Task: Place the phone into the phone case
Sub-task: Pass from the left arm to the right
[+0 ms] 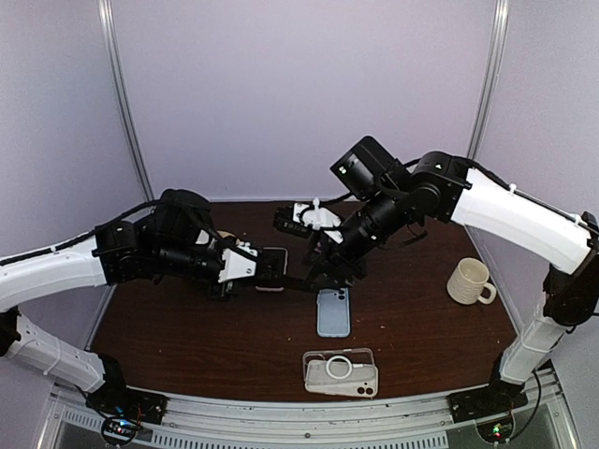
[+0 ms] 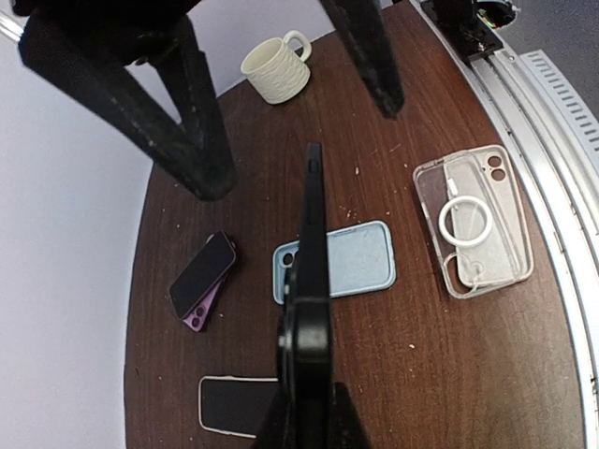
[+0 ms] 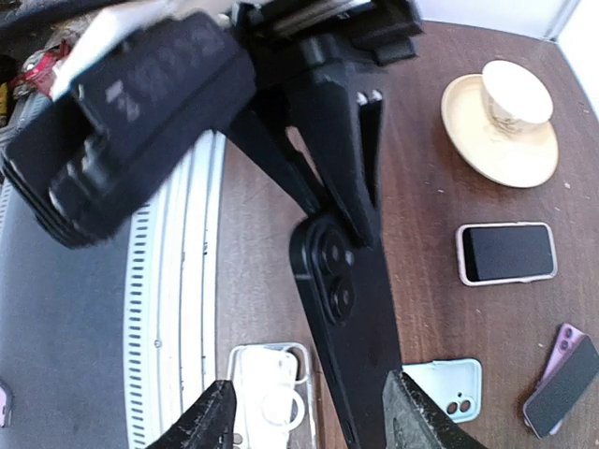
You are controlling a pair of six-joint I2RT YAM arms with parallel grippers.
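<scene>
Left tool [image 2: 304,341] is seen clamped shut on the black phone [image 3: 351,318] near its camera end, and the phone is held edge-on in the air above the tabletop [image 1: 187,337]. Around the phone's other end the right tool [image 3: 314,416] is spread open, its fingers [image 3: 213,421] set either side without being closed on it. Below, a light blue case [image 1: 333,311] is laid flat. A clear case [image 1: 341,372] is laid nearer the arm bases, and a cream mug [image 1: 470,281] is stood well off to the right.

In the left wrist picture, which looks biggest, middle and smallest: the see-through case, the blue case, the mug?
1. see-through case
2. blue case
3. mug, though it is farthest from the camera, so unsure
</scene>
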